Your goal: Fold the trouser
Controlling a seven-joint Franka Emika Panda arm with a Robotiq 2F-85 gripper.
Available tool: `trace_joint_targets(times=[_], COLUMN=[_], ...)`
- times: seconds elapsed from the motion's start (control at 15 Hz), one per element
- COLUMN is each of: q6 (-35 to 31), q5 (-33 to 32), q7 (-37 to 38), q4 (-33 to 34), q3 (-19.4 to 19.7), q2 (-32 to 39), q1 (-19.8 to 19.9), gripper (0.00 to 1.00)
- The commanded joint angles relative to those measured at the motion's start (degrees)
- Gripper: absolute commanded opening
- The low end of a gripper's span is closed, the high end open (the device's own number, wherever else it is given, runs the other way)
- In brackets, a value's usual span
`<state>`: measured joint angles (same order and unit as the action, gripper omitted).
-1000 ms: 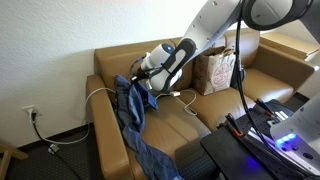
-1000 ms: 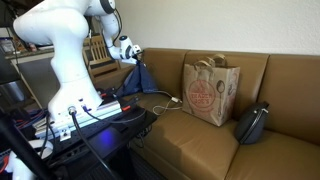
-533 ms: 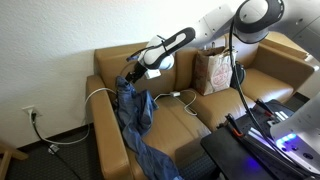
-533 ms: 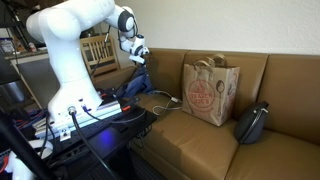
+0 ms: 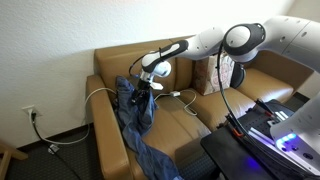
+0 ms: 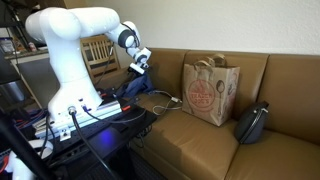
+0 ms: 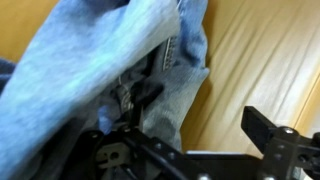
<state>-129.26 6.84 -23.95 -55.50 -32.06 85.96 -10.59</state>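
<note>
Wrist view: the gripper [image 7: 200,108] is wide open and grips nothing, with the jeans [image 7: 90,50] bunched against one finger. An exterior view shows the jeans trailing off the sofa [image 5: 108,62] seat's front edge; both exterior views show the black bag [image 6: 250,122]

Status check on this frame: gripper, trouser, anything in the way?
Gripper open, at the denim pile. Trouser bunched on sofa seat, one leg trailing off the front, not folded. White cable beside it; paper bag apart.
</note>
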Motion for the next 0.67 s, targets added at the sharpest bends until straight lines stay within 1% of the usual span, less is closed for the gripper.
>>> trace_joint_targets(times=[0.0,0.2,0.4,0.47,0.6], q6=[14.46,27.3,38.58,41.45,48.44], q5=[7.23,10.42,12.38,9.07,8.53], q7=[0.14,-0.33,-0.19,1.51,1.74], q4=[6.2,9.16,10.02,9.29,9.44], q3=[7.0,10.92,14.34,12.16,12.61], q2=[-0.19,-0.32,-0.45,-0.47,-0.48], q1=[-7.15,-10.66,-12.6,-11.44,-11.53], gripper=[1.0,1.0,1.0,1.0,1.0])
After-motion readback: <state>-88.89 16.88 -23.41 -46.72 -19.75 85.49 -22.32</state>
